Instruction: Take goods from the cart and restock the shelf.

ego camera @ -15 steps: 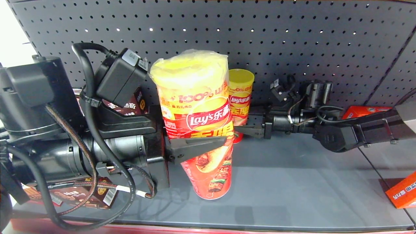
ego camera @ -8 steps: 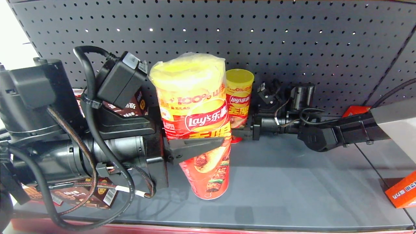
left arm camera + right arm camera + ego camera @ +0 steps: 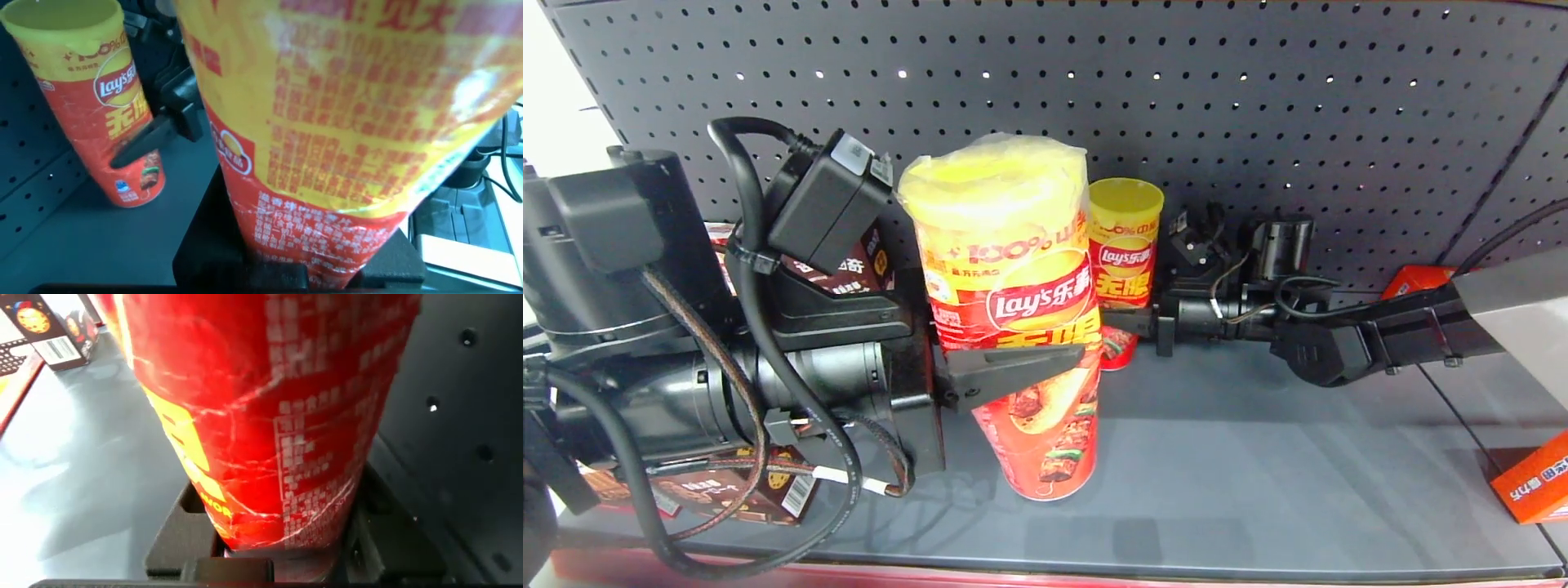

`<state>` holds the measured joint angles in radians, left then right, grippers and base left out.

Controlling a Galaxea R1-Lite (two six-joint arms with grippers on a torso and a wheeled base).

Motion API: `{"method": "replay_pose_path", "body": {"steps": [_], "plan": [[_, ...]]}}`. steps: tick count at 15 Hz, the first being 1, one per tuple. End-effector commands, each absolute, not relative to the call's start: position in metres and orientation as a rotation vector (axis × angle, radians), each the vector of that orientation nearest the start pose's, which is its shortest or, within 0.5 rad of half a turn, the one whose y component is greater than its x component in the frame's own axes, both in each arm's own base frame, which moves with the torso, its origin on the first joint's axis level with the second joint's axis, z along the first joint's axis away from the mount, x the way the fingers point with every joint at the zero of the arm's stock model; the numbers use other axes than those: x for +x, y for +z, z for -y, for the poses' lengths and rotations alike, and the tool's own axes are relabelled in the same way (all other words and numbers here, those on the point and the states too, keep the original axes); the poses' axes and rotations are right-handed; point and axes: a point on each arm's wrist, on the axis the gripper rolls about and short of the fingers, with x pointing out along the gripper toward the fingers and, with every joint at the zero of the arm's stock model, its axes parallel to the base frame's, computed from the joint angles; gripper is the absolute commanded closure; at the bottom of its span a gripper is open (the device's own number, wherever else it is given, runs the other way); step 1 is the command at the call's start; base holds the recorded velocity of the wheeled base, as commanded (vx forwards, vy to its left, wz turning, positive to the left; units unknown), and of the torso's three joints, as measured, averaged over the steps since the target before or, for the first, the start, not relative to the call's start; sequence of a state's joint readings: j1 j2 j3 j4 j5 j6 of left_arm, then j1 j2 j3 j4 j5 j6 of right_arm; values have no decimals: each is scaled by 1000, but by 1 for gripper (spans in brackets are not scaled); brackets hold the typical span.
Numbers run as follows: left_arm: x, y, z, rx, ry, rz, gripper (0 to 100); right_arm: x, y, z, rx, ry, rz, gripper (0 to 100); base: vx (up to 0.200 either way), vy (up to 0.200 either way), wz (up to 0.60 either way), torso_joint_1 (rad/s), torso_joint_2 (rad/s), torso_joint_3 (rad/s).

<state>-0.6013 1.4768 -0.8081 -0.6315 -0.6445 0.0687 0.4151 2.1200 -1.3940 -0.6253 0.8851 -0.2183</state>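
Evidently two goods are in hand at the shelf (image 3: 1258, 457). The big chip can (image 3: 1005, 245) is clamped at about mid-height by the left gripper (image 3: 1045, 343), one dark finger lying across its front. It stands slightly tilted near the front of the shelf board, and whether its base bears on the board cannot be told. The small chip can (image 3: 1125, 245) is gripped low on its body by the right gripper (image 3: 1123, 322), upright at the back of the shelf, just before the pegboard (image 3: 1176, 98) and just behind the big can.

Both cans are judged to be light and fairly stiff cardboard tubes with fragile contents, so a moderate squeeze is called for. The big can is wrapped in loose clear film, which is likely to be slippery and to shift under the fingers. A hold at mid-body, as seen in the left wrist view (image 3: 343, 122), is judged sound; the soft lid end is better avoided. Being tall and narrow, each can is easily tipped if let go while tilted.

Both cans are closed by yellow lids, and nothing of their contents can be seen. Brown boxes (image 3: 727, 490) lie to the left and an orange box (image 3: 1535, 482) to the right, all closed.
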Motion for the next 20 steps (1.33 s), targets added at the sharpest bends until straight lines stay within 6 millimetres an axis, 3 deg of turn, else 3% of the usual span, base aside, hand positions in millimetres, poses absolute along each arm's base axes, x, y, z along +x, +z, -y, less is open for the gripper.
{"method": "replay_pose_path", "body": {"steps": [1,5,8,11,14,20], "plan": [[200,245,154,59,-1246,-1,100,370,205,-184,-170,1280,64,100,0,0,0,0,0,0],[200,241,150,60,-1236,-15,100,328,232,-174,-179,1263,95,100,0,0,0,0,0,0],[199,243,149,60,-1234,-7,100,295,238,-165,-178,1267,90,100,0,0,0,0,0,0],[199,242,147,60,-1225,-11,100,265,230,-165,-177,1289,82,100,0,0,0,0,0,0],[200,242,147,60,-1227,-11,100,239,207,-170,-172,1292,79,100,0,0,0,0,0,0],[201,241,139,59,-1199,-11,100,219,178,-171,-169,1280,32,100,0,0,0,0,0,0]]}}
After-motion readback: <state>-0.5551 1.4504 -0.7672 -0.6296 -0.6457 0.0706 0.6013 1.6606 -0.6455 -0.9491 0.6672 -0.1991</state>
